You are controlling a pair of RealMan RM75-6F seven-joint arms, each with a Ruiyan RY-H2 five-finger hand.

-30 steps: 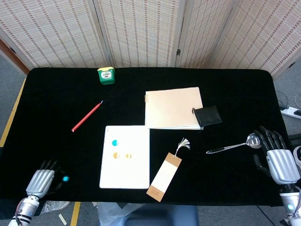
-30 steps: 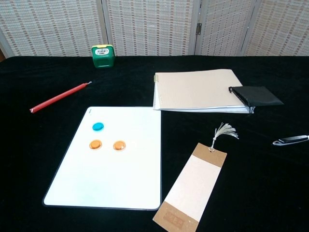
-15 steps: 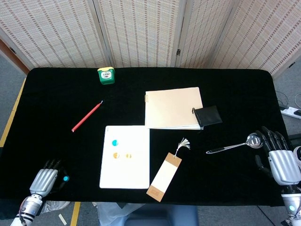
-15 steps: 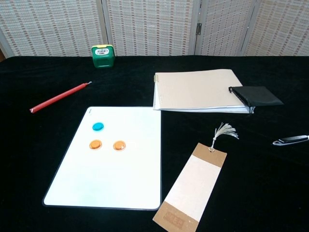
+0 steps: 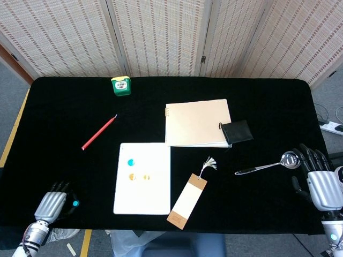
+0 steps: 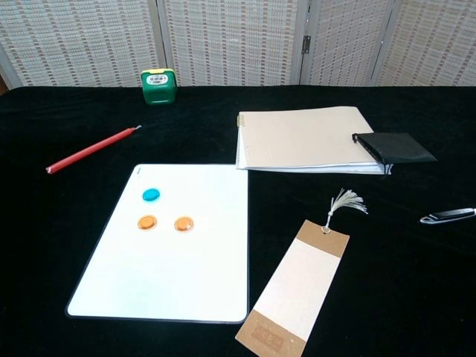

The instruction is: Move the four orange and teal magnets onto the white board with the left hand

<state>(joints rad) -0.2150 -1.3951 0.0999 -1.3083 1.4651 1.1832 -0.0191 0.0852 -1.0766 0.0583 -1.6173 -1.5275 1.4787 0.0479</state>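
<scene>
Head view: left hand (image 5: 51, 204) holds nothing, teal magnet (image 5: 75, 203) on the white board (image 5: 142, 197).

The head view looks down steeply from high above the near edge of the table (image 5: 64, 101), facing the folding screen (image 5: 161, 37) behind it, and takes in the whole top. The chest view sits lower and nearer, looking across at a flat angle. Both share the white board (image 5: 143, 179) (image 6: 178, 245), notebook (image 5: 196, 122) (image 6: 305, 139) and bookmark (image 5: 186, 201) (image 6: 294, 286).
</scene>
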